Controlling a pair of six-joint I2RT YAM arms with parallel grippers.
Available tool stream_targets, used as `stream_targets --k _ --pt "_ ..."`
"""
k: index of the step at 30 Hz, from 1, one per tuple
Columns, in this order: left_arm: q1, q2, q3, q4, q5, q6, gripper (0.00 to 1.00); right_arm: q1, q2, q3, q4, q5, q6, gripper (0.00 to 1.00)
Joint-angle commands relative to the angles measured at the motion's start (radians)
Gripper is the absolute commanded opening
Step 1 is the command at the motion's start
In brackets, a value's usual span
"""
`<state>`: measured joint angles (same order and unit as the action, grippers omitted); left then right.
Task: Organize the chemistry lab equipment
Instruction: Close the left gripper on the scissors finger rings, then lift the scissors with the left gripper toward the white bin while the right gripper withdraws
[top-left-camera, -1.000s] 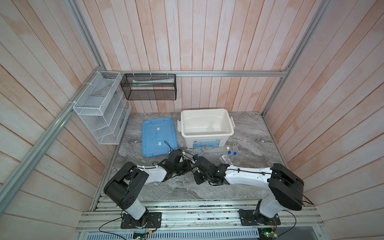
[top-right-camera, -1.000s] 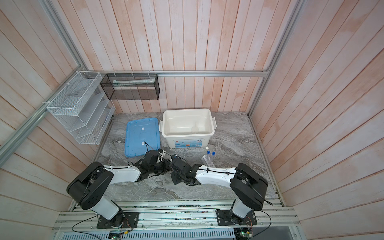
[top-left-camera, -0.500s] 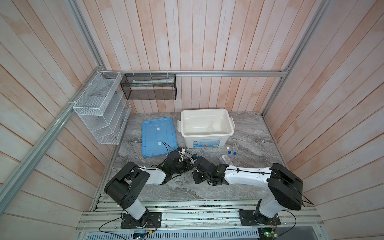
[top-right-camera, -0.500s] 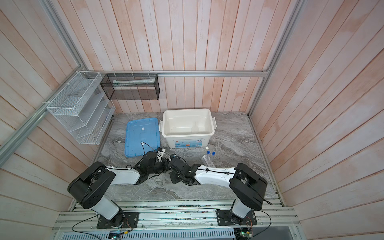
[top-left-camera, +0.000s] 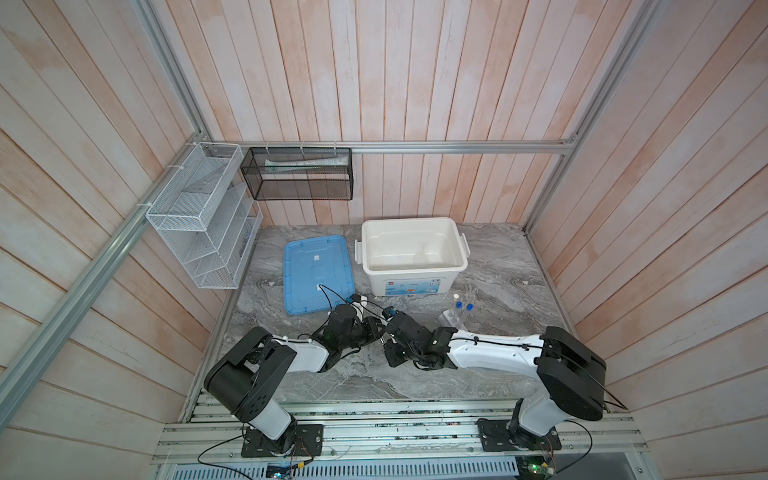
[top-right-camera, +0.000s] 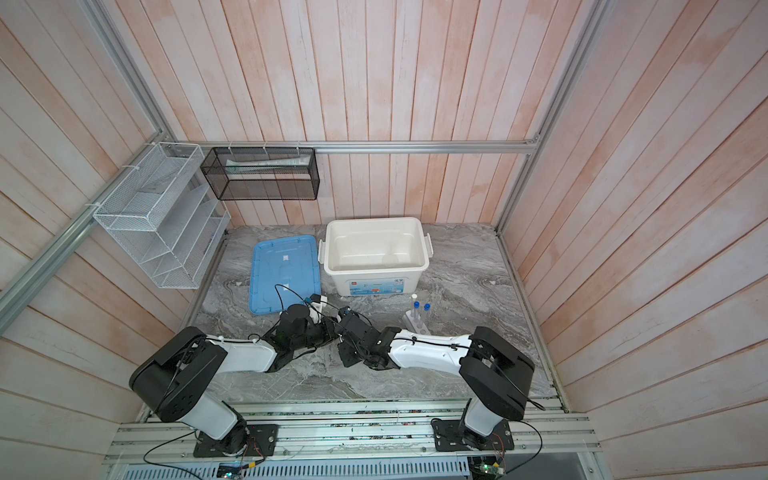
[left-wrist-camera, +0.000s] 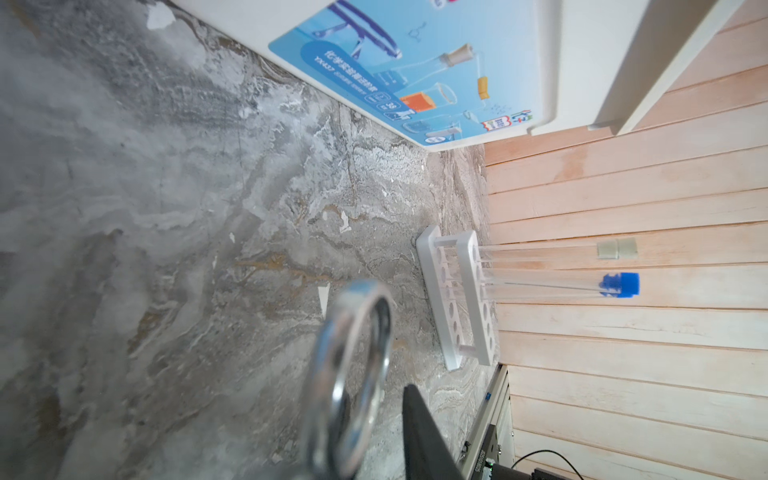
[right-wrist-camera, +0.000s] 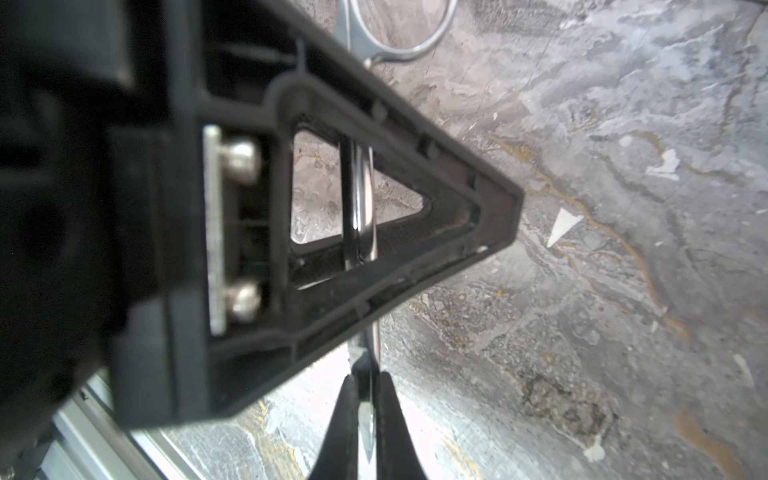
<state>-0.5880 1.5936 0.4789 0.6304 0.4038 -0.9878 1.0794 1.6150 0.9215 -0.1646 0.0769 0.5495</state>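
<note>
The small steel scissors (right-wrist-camera: 399, 45) hang just above the marble between my two grippers. My right gripper (right-wrist-camera: 368, 415) is shut on the blade tip. My left gripper (top-left-camera: 376, 330) has come in from the other side. One of its black fingers (right-wrist-camera: 478, 199) lies alongside the shank, and the handle ring (left-wrist-camera: 353, 374) sits beside the finger in the left wrist view. Its second finger is hidden. The white rack (top-left-camera: 451, 320) stands to the right with three clear tubes (left-wrist-camera: 540, 286) upright in it. The clear dish (top-left-camera: 422, 259) lies in the white bin (top-left-camera: 365, 249).
The blue lid (top-left-camera: 318, 274) lies flat left of the bin, close behind my left wrist. A white mesh rack (top-left-camera: 199, 224) and a black mesh rack (top-left-camera: 297, 174) hang on the back left walls. The table's front edge runs just in front of both forearms.
My left gripper is still close beside the right one. The right arm has barely moved.
</note>
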Motion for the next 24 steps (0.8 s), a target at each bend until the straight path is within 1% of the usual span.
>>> stream_targets --k 1,4,9,14,15,17,19,21,24 --pt "0.003 -0.021 -0.011 0.061 0.006 0.006 0.20 0.007 0.000 0.029 -0.013 0.015 -0.006 0.00" --pt "0.007 -0.026 -0.012 0.070 0.012 0.006 0.15 0.007 0.000 0.030 -0.016 0.021 -0.006 0.00" --pt "0.013 -0.043 -0.014 0.067 0.016 0.008 0.10 0.007 -0.006 0.034 -0.023 0.033 -0.010 0.00" --pt "0.032 -0.088 -0.013 0.019 0.022 0.029 0.03 0.006 -0.034 0.038 -0.064 0.062 -0.021 0.01" --pt "0.039 -0.103 -0.010 0.000 0.025 0.040 0.00 0.000 -0.049 0.037 -0.077 0.063 -0.027 0.02" --pt "0.051 -0.143 0.001 -0.062 0.029 0.073 0.00 -0.012 -0.090 0.034 -0.107 0.066 -0.038 0.08" --pt "0.063 -0.196 0.022 -0.144 0.035 0.122 0.00 -0.026 -0.142 0.029 -0.141 0.074 -0.051 0.16" --pt "0.076 -0.260 0.055 -0.247 0.051 0.190 0.00 -0.048 -0.208 0.022 -0.171 0.087 -0.060 0.22" --pt "0.095 -0.349 0.123 -0.414 0.077 0.279 0.00 -0.090 -0.307 -0.002 -0.170 0.083 -0.084 0.26"
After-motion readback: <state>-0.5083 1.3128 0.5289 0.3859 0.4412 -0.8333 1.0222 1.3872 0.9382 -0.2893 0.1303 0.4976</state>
